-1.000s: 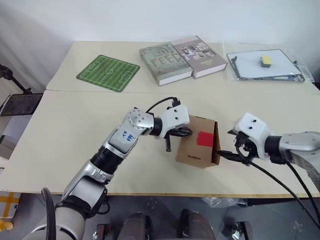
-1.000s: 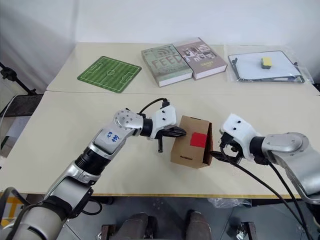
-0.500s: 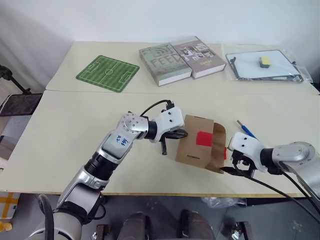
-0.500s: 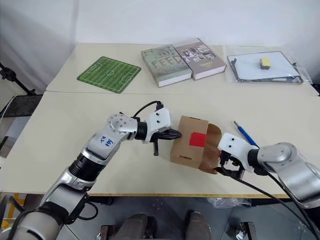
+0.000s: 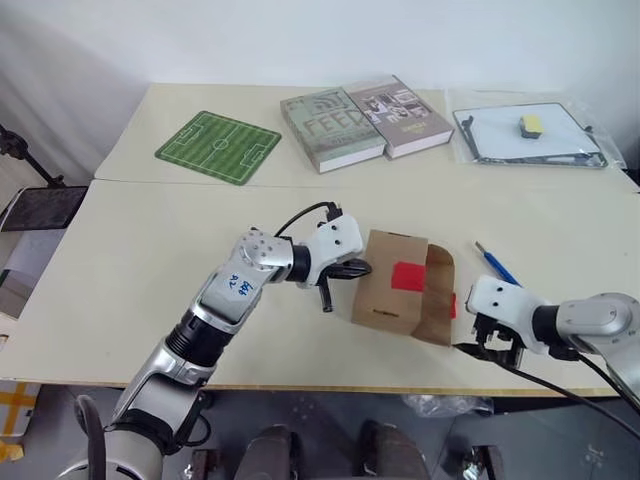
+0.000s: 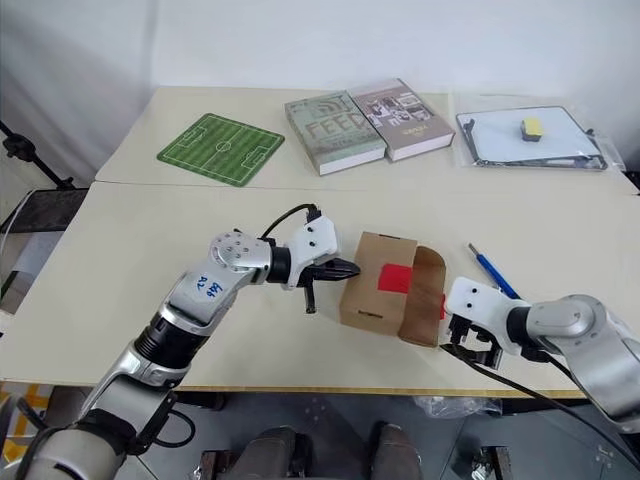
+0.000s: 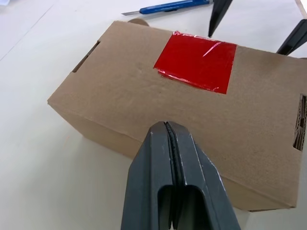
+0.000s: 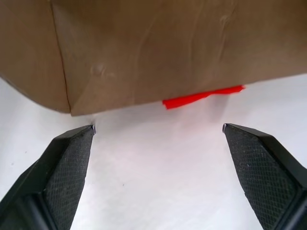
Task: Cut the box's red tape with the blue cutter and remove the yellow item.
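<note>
The box point(image 5: 385, 296) is a small brown carton on the front table, with a square of red tape point(image 5: 408, 276) on its top face. Its right end flap point(image 5: 438, 298) lies folded out on the table with a strip of red tape point(image 8: 201, 97) at its edge. My left gripper point(image 5: 356, 268) is shut and empty, its tips at the box's left side. My right gripper point(image 5: 487, 346) stands open just right of the flap, near the table's front edge, holding nothing. The blue cutter point(image 5: 494, 263) lies on the table beyond the right gripper. The yellow item is on the whiteboard.
On the back table lie a green football-pitch mat point(image 5: 217, 146), two hardcover books point(image 5: 363, 118) and a whiteboard point(image 5: 528, 133) with a yellow eraser point(image 5: 531, 122). The front table point(image 5: 140, 270) ends in an edge close under my right gripper.
The box's right flap has swung from upright down onto the table. My right gripper has dropped and drawn back toward the front edge, uncovering the blue cutter. The left gripper stays at the box.
</note>
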`<state>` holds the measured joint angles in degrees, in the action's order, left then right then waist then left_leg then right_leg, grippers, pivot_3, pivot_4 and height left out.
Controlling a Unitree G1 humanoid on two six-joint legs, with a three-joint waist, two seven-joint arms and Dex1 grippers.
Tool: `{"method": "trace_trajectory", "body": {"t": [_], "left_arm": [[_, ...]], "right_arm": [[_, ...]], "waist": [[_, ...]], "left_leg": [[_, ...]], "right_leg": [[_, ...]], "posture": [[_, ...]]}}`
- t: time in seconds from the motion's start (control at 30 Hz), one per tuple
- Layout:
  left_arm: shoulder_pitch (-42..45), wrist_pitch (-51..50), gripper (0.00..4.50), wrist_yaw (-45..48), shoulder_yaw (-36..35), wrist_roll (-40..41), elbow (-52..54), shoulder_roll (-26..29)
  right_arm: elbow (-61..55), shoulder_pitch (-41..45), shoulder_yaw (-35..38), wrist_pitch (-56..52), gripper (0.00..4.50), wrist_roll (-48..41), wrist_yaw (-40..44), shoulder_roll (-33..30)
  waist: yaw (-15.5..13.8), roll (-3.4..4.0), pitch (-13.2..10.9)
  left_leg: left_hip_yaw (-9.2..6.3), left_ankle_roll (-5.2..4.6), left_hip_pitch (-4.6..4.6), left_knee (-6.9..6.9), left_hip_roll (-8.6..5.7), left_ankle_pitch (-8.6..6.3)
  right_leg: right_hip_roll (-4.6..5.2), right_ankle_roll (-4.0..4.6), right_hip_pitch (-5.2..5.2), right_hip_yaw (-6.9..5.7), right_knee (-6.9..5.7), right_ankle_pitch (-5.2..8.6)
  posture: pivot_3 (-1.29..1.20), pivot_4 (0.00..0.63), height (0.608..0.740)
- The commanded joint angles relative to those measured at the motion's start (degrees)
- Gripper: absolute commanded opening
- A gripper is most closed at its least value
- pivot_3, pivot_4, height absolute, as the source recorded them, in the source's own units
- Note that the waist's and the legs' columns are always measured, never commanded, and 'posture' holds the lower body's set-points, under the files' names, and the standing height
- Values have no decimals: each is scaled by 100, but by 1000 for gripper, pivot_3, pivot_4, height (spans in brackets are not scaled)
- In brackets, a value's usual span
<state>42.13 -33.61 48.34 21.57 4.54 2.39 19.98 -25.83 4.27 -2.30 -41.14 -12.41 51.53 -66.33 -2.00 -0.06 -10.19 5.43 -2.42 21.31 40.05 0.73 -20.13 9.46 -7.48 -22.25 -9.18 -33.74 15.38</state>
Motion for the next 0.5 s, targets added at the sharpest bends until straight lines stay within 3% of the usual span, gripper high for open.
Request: {"method": "trace_trajectory", "body": {"t": [0.03,0.23,0.37,0.5], "left_arm": [[-154,-176,0,-16,113,-72,-65,36],[-91,-135,0,-63,109,-93,-174,-60],[-81,-137,0,-56,92,-99,-182,-70],[-98,-150,0,-61,65,-99,-170,-45]], "right_arm": [[150,-66,95,-105,4471,-28,91,9],[323,261,380,-474,4471,-345,52,281],[454,-110,219,-126,4471,-6,87,12],[467,-128,520,-315,4471,-233,-41,211]], "waist": [[-2,0,0],[35,0,0],[19,0,0],[-1,-1,0]], "left_leg": [[0,0,0,0,0,0],[1,0,0,0,2,0],[1,0,1,0,1,0],[0,-1,0,0,-1,-1]], "right_leg": [[0,0,0,1,0,0],[1,0,-3,2,-3,0],[2,1,-4,2,-3,0],[4,1,0,1,-1,0]], "posture": [[0,150,740],[0,150,740],[0,150,740],[0,150,740]]}}
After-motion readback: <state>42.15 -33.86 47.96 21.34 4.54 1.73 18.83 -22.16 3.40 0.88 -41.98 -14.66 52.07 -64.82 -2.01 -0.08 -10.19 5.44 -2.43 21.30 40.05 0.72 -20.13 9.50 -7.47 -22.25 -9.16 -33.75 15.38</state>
